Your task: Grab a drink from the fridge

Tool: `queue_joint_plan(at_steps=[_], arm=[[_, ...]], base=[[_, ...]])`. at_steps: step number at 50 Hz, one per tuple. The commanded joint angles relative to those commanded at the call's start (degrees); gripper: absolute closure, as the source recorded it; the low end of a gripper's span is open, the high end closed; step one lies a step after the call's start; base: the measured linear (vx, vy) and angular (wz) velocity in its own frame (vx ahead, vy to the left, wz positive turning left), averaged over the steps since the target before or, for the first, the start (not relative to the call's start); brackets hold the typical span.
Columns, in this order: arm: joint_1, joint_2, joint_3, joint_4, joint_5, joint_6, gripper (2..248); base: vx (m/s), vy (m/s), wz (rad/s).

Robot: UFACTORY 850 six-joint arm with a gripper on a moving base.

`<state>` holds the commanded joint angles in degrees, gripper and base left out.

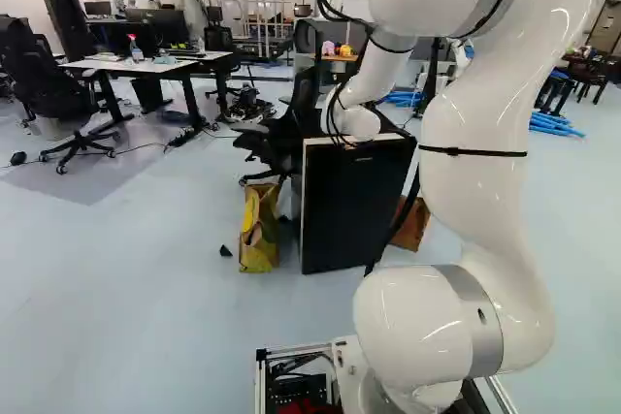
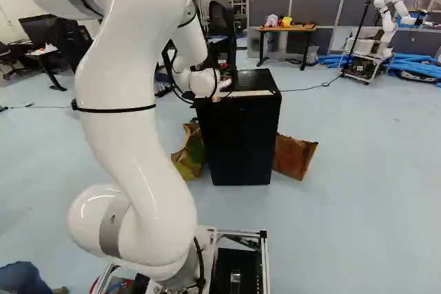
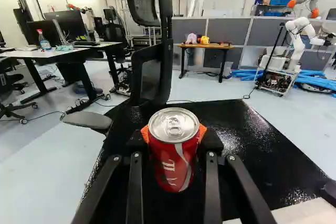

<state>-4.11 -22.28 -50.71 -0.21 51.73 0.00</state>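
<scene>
In the wrist view a red drink can (image 3: 172, 153) with a silver lid is upright between the orange-padded fingers of my gripper (image 3: 173, 145). Both fingers press on it from opposite sides, so the gripper is shut on it. Below it spreads the shiny black top of the fridge (image 3: 226, 129); whether the can's base touches that top I cannot tell. The black fridge (image 2: 241, 142) stands ahead of the base, also seen as the dark fridge (image 1: 354, 210) in the left base view. My wrist is over its top, hiding the gripper and can in both base views.
An office chair (image 3: 149, 66) stands close behind the fridge. Paper bags (image 1: 259, 230) (image 2: 293, 156) flank the fridge on both sides. Desks with monitors (image 1: 146, 67) lie far left. Farther back are a wooden table (image 2: 286, 29) and another robot (image 2: 387, 22) beside blue tubes.
</scene>
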Motion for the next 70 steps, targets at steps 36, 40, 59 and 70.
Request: queue_joint_plan(at_steps=[36,40,59,70], arm=[[1.44,13.38,15.97,0.07,-0.6,0.0,151],[1.64,15.29,18.25,0.08,-0.69,0.0,151],[2.55,23.75,28.36,0.13,-1.07,0.0,151],[2.98,27.77,33.16,0.15,-1.26,0.0,151]], base=[[0.0,0.0,0.0],[0.0,0.0,0.0],[0.0,0.0,0.0],[0.0,0.0,0.0]])
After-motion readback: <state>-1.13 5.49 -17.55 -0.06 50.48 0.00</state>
